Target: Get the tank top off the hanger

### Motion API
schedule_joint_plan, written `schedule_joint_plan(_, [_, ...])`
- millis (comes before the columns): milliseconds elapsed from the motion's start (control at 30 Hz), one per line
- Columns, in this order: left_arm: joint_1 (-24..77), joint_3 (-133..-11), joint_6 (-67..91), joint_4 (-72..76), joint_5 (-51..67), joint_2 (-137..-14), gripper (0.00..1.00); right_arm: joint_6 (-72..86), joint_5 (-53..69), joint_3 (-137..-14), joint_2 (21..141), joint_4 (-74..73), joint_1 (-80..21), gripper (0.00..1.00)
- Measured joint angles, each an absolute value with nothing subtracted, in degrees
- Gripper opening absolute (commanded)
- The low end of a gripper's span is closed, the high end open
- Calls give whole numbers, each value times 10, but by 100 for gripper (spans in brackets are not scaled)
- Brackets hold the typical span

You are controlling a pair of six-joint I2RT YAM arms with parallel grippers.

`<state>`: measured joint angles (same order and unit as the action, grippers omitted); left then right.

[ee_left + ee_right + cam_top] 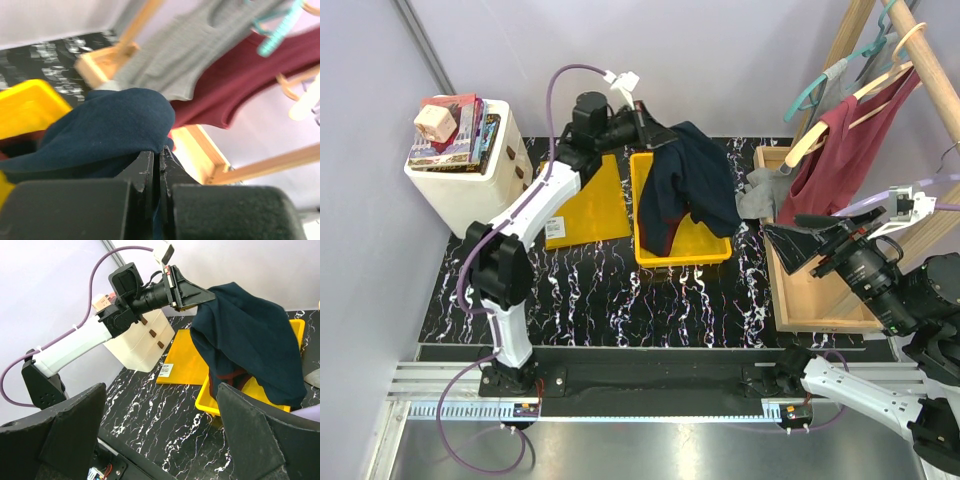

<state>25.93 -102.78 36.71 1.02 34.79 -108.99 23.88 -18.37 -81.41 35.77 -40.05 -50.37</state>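
My left gripper (658, 135) is shut on a dark navy tank top (690, 185) and holds it up over the yellow bin (685, 258), with the cloth draping down into the bin. No hanger shows on the navy top. It covers part of the left wrist view (100, 125) above the closed left gripper (160, 150). A maroon tank top (840, 160) hangs on a wooden hanger (880, 80) on the rack at the right. A grey tank top (760, 195) hangs from a teal hanger (815, 90). My right gripper (800, 245) is open and empty, pointing left toward the bin (210, 400).
A wooden rack with a tray base (810, 290) stands at the right. A yellow lid (585, 205) lies left of the bin. A white drawer unit (460, 180) with books and a block on top stands at the far left.
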Motion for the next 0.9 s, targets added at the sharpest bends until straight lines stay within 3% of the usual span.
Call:
schedule_joint_plan(300, [202,-949,361,1,345,-1084,0,239,-184,-807,361,-384,-504,100])
schedule_joint_plan(667, [276,-965,321,-30,307,-1100,0,238,-184,-793,367,-377,-504,100])
schedule_joint_plan(900, [321,-1016,313,-44,290,-1193,0,238,-186,-790,361,-375,-504,100])
